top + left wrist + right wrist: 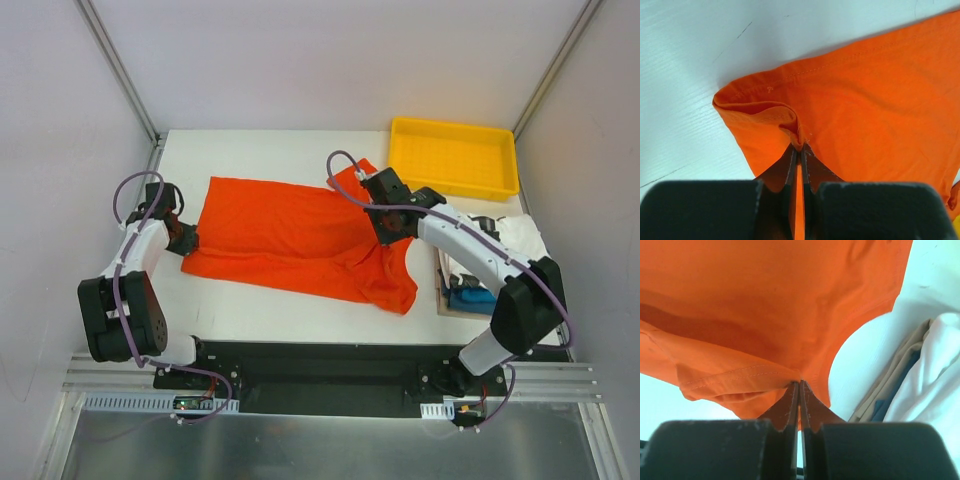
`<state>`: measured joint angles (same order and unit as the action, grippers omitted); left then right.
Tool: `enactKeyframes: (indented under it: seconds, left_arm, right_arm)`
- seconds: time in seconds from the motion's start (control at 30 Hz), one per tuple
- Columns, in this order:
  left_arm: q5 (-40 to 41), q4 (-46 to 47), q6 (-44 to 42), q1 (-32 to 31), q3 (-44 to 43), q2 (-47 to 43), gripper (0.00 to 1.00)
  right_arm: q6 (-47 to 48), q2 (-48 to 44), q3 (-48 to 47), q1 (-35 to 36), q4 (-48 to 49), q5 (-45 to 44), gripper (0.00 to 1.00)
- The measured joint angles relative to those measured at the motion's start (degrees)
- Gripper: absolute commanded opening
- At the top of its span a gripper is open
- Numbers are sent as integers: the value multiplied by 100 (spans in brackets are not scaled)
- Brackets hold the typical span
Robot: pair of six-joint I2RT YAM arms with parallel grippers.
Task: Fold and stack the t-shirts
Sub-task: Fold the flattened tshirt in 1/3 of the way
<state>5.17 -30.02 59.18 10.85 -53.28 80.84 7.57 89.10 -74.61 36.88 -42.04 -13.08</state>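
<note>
While the orange shirt (290, 235) lay spread on the surface (270, 155), partly folded, its two ends were pinched by the closed left end effector (800, 146) and closed right end effector (799, 383); white and blue shirts (515, 238) were piled rightward, apparently already folded.

Top view high, looking down, wrist views close, all sharing orange t-shirt (290, 235)
</note>
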Motion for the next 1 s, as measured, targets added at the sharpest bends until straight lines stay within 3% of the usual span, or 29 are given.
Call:
enactKeyframes:
  seconds: [0.2,0.27,0.3,0.33,0.37,0.4,0.43,0.47,0.5,0.63,0.73,1.0]
  left_arm:
    - [33,76,-2,0,-216,363,0]
    - [59,98,-7,0,-284,448,12]
    - [85,103,-20,0,-321,492,39]
    - [103,105,-46,0,-363,540,54]
    - [114,107,-107,0,-402,590,68]
    - [111,114,-118,0,-442,632,77]
    - [111,118,-162,0,-485,678,98]
    - [109,129,-179,0,-518,704,99]
    - [107,136,-227,0,-538,713,99]
    - [103,144,-313,0,-551,627,99]
    - [52,144,-420,0,-516,304,99]
    - [-551,262,-951,-313,-428,-367,99]
  right_arm:
    - [527,623,-573,-192,66,122,8]
    - [772,859,-761,-238,72,166,9]
    - [907,994,-872,-256,74,184,9]
    - [1045,1152,-999,-286,76,199,15]
    - [1132,1274,-1091,-304,76,205,27]
    - [1215,1436,-1233,-332,55,201,47]
    - [1272,1615,-1405,-369,20,195,68]
    - [1296,1797,-1591,-404,-4,173,78]
    - [1292,1952,-1759,-435,-22,140,97]
    - [1193,2098,-1943,-503,-57,85,96]
    - [935,1714,-1508,-485,114,203,96]
    - [-540,-623,1082,-326,1552,1665,96]
